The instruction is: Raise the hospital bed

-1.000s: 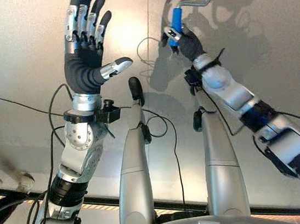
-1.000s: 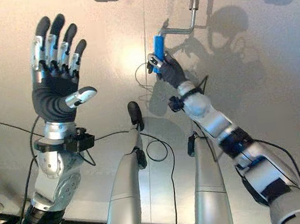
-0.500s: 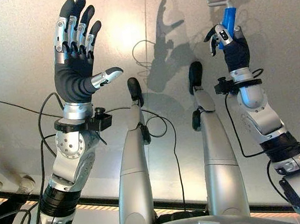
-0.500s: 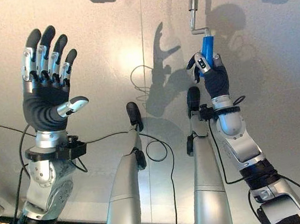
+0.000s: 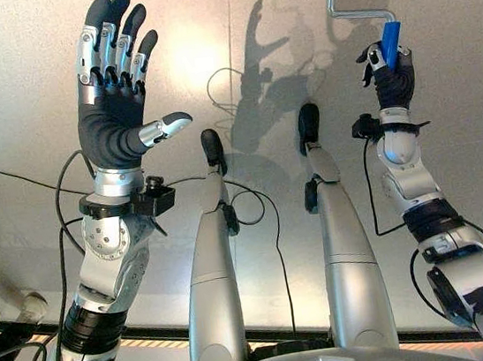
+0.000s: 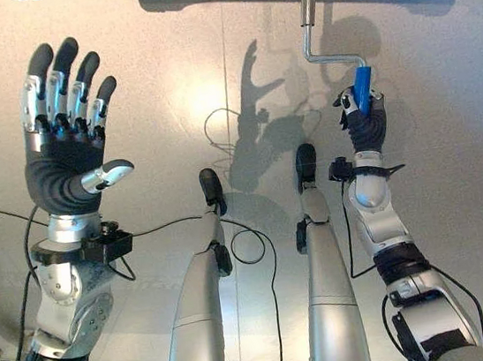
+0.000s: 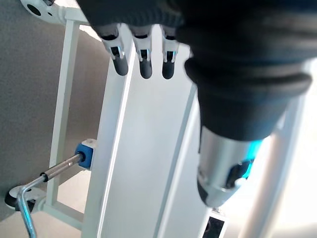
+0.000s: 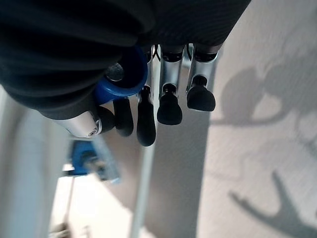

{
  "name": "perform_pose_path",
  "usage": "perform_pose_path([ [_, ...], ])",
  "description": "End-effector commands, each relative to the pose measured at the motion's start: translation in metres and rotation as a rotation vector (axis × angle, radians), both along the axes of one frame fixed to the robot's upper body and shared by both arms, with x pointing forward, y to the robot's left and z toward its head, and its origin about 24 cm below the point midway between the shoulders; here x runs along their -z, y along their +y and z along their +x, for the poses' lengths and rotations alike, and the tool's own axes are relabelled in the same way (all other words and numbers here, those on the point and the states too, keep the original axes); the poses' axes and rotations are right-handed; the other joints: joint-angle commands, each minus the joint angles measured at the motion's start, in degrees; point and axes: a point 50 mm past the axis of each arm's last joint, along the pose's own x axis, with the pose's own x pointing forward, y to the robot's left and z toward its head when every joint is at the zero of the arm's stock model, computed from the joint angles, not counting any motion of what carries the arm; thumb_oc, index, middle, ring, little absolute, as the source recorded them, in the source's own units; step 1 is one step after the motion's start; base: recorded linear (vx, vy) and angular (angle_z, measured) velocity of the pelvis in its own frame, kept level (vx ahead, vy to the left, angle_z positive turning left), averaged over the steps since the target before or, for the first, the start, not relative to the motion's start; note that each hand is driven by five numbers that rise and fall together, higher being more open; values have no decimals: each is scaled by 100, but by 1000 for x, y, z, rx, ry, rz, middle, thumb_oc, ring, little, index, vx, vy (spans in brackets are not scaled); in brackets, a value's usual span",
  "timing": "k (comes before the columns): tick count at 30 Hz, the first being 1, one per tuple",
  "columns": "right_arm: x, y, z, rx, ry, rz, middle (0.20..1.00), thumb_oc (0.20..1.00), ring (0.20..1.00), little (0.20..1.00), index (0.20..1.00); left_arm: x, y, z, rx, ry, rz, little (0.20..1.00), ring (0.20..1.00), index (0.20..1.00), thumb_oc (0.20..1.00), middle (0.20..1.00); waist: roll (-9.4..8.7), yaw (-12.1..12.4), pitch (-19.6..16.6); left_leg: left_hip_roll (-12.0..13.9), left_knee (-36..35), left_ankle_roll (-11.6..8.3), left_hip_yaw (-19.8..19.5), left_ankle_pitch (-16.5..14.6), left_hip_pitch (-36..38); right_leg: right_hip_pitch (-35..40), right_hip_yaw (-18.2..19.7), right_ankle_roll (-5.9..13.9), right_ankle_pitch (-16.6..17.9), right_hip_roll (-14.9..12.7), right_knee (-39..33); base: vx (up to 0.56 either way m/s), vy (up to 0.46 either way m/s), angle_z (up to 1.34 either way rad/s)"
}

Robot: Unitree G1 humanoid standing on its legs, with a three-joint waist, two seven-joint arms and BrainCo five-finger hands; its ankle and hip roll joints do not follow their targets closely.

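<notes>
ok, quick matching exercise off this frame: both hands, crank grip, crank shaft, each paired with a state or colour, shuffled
Things:
1. left hand
2. right hand
3. crank grip
4. crank shaft

States or colours:
A. blue
B. bare silver metal, bent
C. raised, fingers straight, holding nothing
D. curled round the grip

Pairs: 1-C, 2-D, 3-A, 4-B
</notes>
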Motion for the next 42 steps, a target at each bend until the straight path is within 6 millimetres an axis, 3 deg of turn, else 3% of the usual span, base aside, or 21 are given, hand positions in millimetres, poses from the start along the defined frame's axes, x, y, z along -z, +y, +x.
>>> perform_pose_path([
  [1, 10, -115, -12, 441, 262, 74, 200, 200, 200, 200, 200, -16, -8, -21, 98, -113, -32, 1000, 1000, 1000, 1000, 1000, 260, 9, -75, -11, 293, 41, 41, -534, 254, 419, -123, 391, -183, 238, -164, 0, 0, 0],
  [2, 8, -115, -11, 439, 260, 72, 200, 200, 200, 200, 200, -16, -7, -21, 96, -115, -34, 1000, 1000, 1000, 1000, 1000, 267, -2, -75, -10, 291, 41, 42, -535, 245, 409, -122, 391, -182, 240, -167, -8, 41, 2],
  [3, 20, -118, -5, 457, 455, -81, 200, 200, 200, 200, 200, -17, -15, -18, 122, -108, -18, 1000, 1000, 1000, 1000, 1000, 310, 88, -75, -22, 304, 43, 46, -526, 235, 407, -155, 397, -171, 222, -154, 0, 0, 0],
  [4, 19, -118, -5, 456, 454, -84, 200, 200, 200, 200, 200, -18, -14, -18, 121, -109, -21, 1000, 1000, 1000, 1000, 1000, 319, 77, -75, -21, 302, 43, 46, -528, 227, 401, -156, 397, -171, 223, -157, 0, 0, 0],
  [6, 23, -116, 1, 436, 609, -266, 200, 200, 200, 200, 200, -18, -19, -15, 138, -105, -17, 1000, 1000, 1000, 1000, 1000, 376, 146, -75, -30, 336, 58, 33, -521, 179, 372, -190, 399, -167, 216, -132, 0, 0, 0],
  [9, 28, -110, 6, 403, 707, -262, 200, 200, 200, 200, 200, -18, -26, -13, 162, -103, -16, 1000, 1000, 1000, 1000, 1000, 456, 226, -75, -46, 340, 79, 26, -531, 191, 366, -212, 407, -172, 200, -116, 2, 13, -2],
  [14, 30, -68, 28, 256, 782, -390, 200, 200, 200, 200, 200, -20, -30, -9, 155, -105, -20, 1000, 1000, 1000, 1000, 1000, 586, 356, -75, -55, 316, 98, 7, -511, 198, 351, -241, 404, -188, 177, -110, 1, 4, -1],
  [18, 39, -16, 43, 101, 808, -535, 200, 200, 200, 200, 200, -21, -29, -5, 134, -95, -41, 1000, 1000, 1000, 1000, 1000, 617, 379, -75, -78, 318, 99, 37, -507, 184, 342, -245, 401, -167, 175, -126, 0, 0, 0],
  [22, 39, 55, 54, -91, 730, -735, 200, 200, 200, 200, 200, -19, -26, -3, 113, -74, -62, 1000, 1000, 1000, 1000, 1000, 586, 367, -75, -84, 336, 108, 44, -503, 137, 281, -225, 399, -140, 180, -121, 2, 11, -2],
  [23, 39, 56, 54, -91, 730, -735, 200, 200, 200, 200, 200, -19, -26, -3, 113, -74, -62, 1000, 1000, 1000, 1000, 1000, 585, 366, -75, -84, 336, 108, 44, -503, 137, 280, -224, 399, -141, 179, -120, 4, 26, -5],
  [24, 37, 92, 54, -189, 663, -780, 200, 200, 200, 200, 200, -18, -25, -2, 104, -67, -76, 1000, 1000, 1000, 1000, 1000, 564, 360, -75, -87, 335, 109, 44, -502, 118, 263, -220, 395, -131, 179, -126, 2, 22, -5],
  [27, 31, 153, 48, -362, 544, -863, 200, 200, 200, 200, 200, -16, -23, -2, 88, -58, -96, 1000, 1000, 1000, 1000, 1000, 532, 344, -75, -101, 380, 120, 47, -512, 57, 227, -219, 393, -109, 168, -123, 3, 23, -7],
  [28, 31, 154, 48, -362, 545, -864, 200, 200, 200, 200, 200, -16, -23, -2, 88, -58, -96, 1000, 1000, 1000, 1000, 1000, 530, 341, -75, -102, 381, 120, 47, -513, 57, 227, -219, 393, -110, 167, -122, 1, 10, -9],
  [32, 19, 196, 36, -497, 411, -925, 200, 200, 200, 200, 200, -15, -20, -3, 77, -58, -105, 1000, 1000, 1000, 1000, 1000, 529, 357, -75, -108, 380, 129, 47, -519, 56, 224, -215, 394, -108, 145, -128, 4, 27, -8],
  [36, 2, 222, 23, -602, 259, -967, 200, 200, 200, 200, 200, -14, -19, -5, 85, -61, -112, 1000, 1000, 1000, 1000, 1000, 535, 367, -75, -110, 414, 130, 26, -518, 27, 188, -210, 390, -107, 123, -109, 4, 14, -6],
  [40, -13, 235, 13, -684, 156, -894, 200, 200, 200, 200, 200, -13, -19, -7, 95, -65, -111, 1000, 1000, 1000, 1000, 1000, 529, 374, -75, -113, 440, 137, 26, -521, -1, 172, -208, 385, -106, 107, -101, -3, 10, -4],
  [42, -30, 240, 3, -727, 48, -911, 200, 200, 200, 200, 200, -12, -19, -8, 101, -67, -99, 1000, 1000, 1000, 1000, 1000, 519, 371, -75, -114, 458, 139, 24, -524, -9, 181, -200, 386, -105, 104, -105, -3, 7, -5],
])
